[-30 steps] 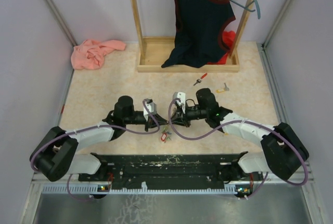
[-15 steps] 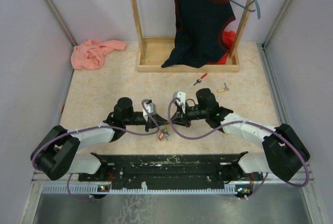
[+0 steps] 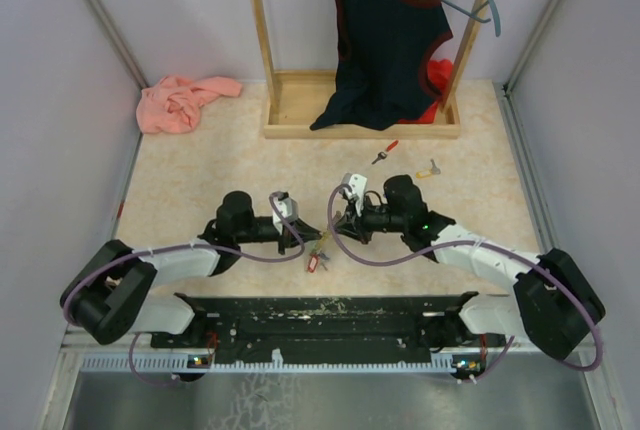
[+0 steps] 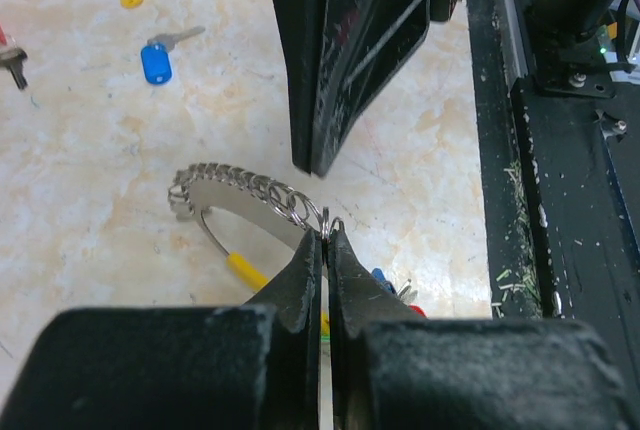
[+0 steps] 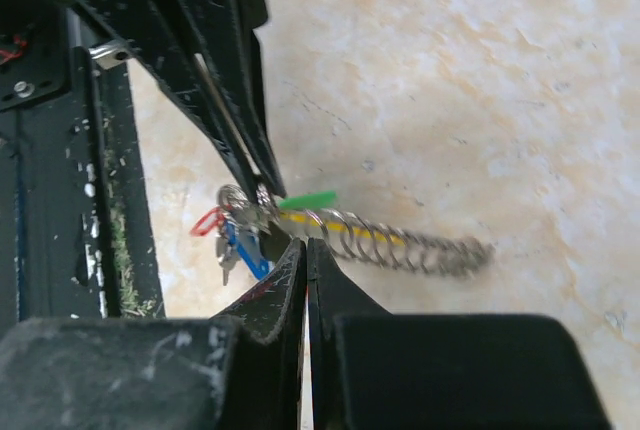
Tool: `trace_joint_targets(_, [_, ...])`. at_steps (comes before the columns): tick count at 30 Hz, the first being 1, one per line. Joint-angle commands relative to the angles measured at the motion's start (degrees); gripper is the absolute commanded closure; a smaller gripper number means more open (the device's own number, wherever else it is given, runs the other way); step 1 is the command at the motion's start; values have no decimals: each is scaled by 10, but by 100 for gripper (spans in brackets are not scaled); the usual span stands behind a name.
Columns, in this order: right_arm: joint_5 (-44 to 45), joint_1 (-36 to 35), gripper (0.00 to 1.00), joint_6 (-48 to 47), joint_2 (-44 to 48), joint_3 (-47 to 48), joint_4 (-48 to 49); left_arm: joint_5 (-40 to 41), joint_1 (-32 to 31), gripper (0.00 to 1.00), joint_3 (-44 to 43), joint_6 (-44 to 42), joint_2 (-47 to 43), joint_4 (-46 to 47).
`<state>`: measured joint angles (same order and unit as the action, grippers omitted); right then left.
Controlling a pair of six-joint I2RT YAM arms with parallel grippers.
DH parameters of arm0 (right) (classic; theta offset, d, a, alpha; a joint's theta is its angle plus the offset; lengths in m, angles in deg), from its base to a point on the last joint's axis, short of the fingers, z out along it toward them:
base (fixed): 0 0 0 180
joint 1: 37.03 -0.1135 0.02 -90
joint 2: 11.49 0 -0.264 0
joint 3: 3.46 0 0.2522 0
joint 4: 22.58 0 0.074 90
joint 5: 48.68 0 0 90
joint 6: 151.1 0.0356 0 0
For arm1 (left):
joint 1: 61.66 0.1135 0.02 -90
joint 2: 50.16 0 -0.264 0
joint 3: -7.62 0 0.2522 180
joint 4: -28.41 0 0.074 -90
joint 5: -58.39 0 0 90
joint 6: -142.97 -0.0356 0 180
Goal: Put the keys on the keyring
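The keyring (image 4: 240,185), a grey coiled loop with a yellow section, lies between both grippers near the table's front (image 3: 318,250). My left gripper (image 4: 325,230) is shut on a small split ring at the coil's end. My right gripper (image 5: 306,245) is shut, its tips against the coil (image 5: 400,240); I cannot tell whether a loop is pinched. Red, blue and green tags (image 5: 240,245) hang at the ring's end. Loose keys lie farther out: a blue one (image 4: 158,58), a yellow one (image 3: 428,168) and a red one (image 3: 385,152).
A wooden rack (image 3: 300,120) with a dark top (image 3: 385,40) on hangers stands at the back. A pink cloth (image 3: 185,100) lies back left. The black base rail (image 3: 330,315) runs just in front of the keyring.
The right wrist has shifted slightly to the right and the left gripper has stayed in place. The keyring's tags have moved a little to the right.
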<state>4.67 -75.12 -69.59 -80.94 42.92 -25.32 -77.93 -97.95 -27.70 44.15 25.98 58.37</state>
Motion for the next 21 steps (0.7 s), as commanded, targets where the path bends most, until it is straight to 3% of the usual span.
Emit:
trace_joint_targets(1, [38, 7, 100, 26, 14, -6, 10, 8, 2, 98, 19, 15, 3, 18])
trace_joint_targets(9, [-31, 6, 100, 56, -1, -24, 71, 36, 2, 99, 33, 61, 28, 50])
trace_joint_targets(14, [-35, -10, 83, 115, -27, -39, 135, 67, 2, 99, 35, 100, 22, 66])
trace_joint_targets(21, [-5, -18, 80, 205, -71, -75, 261, 75, 2, 99, 38, 144, 25, 92])
